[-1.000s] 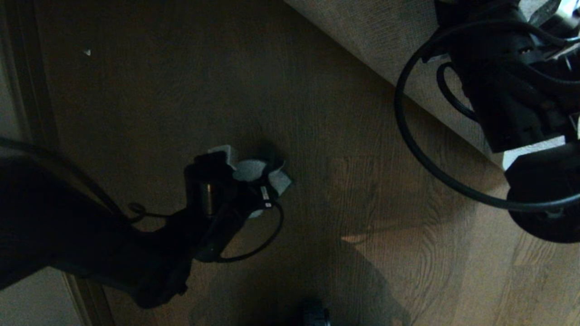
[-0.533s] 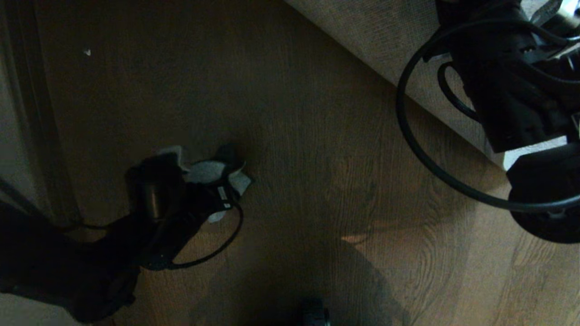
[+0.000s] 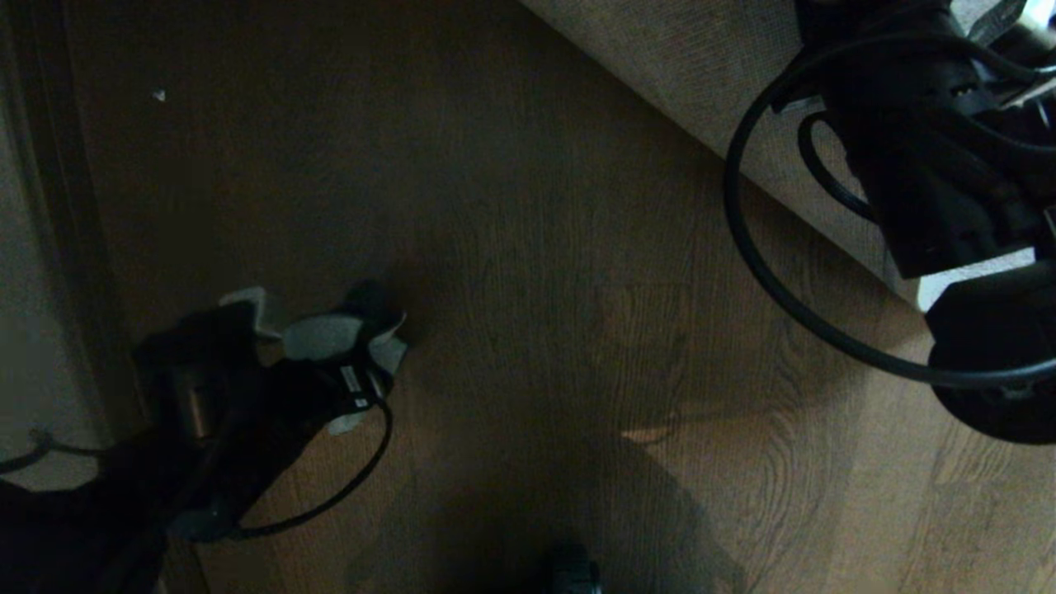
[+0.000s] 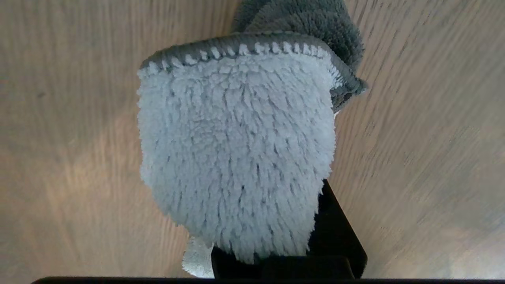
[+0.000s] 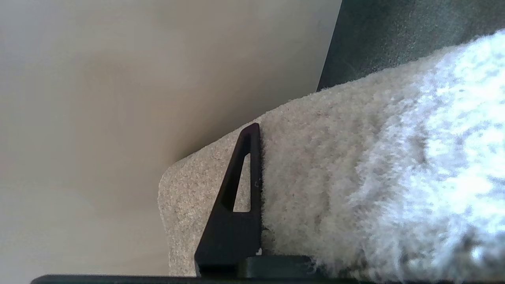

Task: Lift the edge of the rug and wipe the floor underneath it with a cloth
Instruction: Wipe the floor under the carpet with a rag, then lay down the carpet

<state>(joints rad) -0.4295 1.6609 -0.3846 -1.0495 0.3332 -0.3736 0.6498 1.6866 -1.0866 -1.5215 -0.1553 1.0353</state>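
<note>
My left gripper (image 3: 334, 359) is low over the brown plank floor (image 3: 577, 289) at the left and is shut on the cloth (image 3: 318, 337). The left wrist view shows the cloth (image 4: 236, 150) as a fluffy pale grey rag with a dark stitched hem. It bulges out of the left gripper (image 4: 272, 240) above the floor (image 4: 414, 157) and hides most of the fingers. At the upper right my right arm (image 3: 932, 148) holds the rug edge (image 3: 701, 74) raised, woven backing showing. My right gripper (image 5: 276, 165) is shut on the rug edge (image 5: 355, 177), one finger (image 5: 240, 189) against the backing.
A pale wall with a dark skirting strip (image 3: 58, 206) runs down the left side, close to the left arm. A black cable loop (image 3: 759, 272) hangs from the right arm over the floor. A small white speck (image 3: 158, 96) lies at the far left.
My left gripper has carried the cloth above the floor to the left and a little nearer to me. The right arm and the lifted rug have stayed still.
</note>
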